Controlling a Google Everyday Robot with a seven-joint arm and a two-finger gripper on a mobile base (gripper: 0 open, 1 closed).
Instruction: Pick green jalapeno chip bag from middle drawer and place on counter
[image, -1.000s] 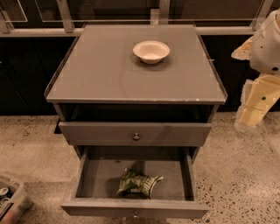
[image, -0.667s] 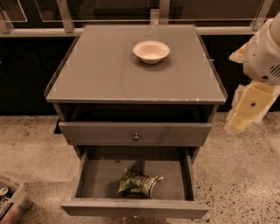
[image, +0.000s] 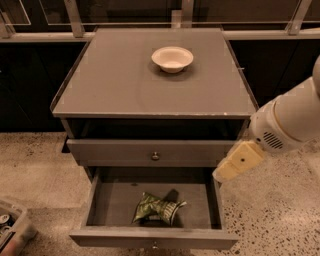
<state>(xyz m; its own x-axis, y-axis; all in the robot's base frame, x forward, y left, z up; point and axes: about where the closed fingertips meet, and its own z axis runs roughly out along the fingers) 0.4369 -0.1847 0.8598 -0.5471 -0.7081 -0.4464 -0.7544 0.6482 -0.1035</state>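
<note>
Gripper, a cream-coloured piece at the end of a thick white arm reaching in from the right, hangs over the right side wall of the open middle drawer, near that wall's rear end; whether it is open or closed cannot be told. Inside the drawer, left of the gripper and lower, the green jalapeno chip bag lies crumpled on the grey floor, roughly central and towards the drawer's front panel, touching nothing else. Directly above the drawer's rear sits a closed drawer front with a small round knob, and above that the bench, the cabinet's flat grey top, carries a white bowl near its far edge. The likely trouble from here is a collision. A straight descent from this spot would probably meet the drawer's right wall rather than the bag, and the closed front above leaves little room at the rear. The bag looks glossy and creased, so a shallow pinch could slide off it. Compared with a second ago, the arm has swung down and leftwards from beside the bench to the drawer's right wall; bag, bowl and drawer lie as they did.
</note>
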